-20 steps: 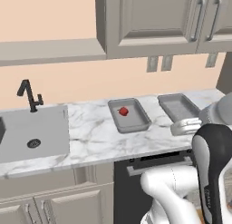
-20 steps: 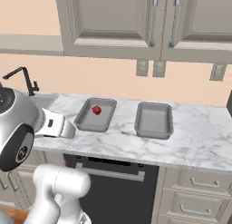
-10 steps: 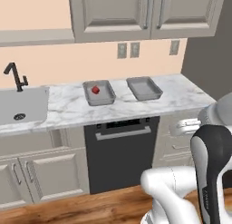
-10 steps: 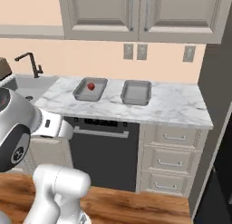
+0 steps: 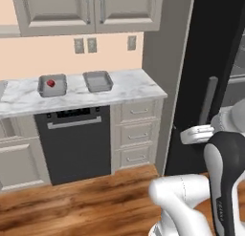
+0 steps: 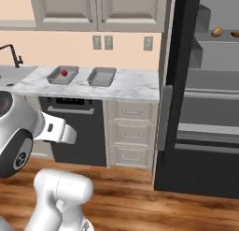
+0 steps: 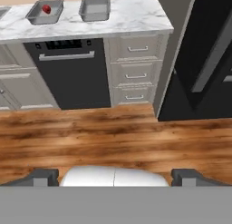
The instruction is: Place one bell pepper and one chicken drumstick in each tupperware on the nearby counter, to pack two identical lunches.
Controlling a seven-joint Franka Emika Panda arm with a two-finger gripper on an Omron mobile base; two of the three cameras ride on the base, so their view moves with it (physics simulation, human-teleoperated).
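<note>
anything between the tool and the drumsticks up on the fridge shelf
Nothing visible blocks them. The open tool hangs high over the wood floor, holding nothing. The two drumsticks sit on an upper shelf of the open fridge, with its door swung aside.

Even, bright light; soft render

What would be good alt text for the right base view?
Two grey tupperware trays sit on a marble counter: the left tray holds a red bell pepper, the right tray looks empty. A dark open fridge stands right.
</note>
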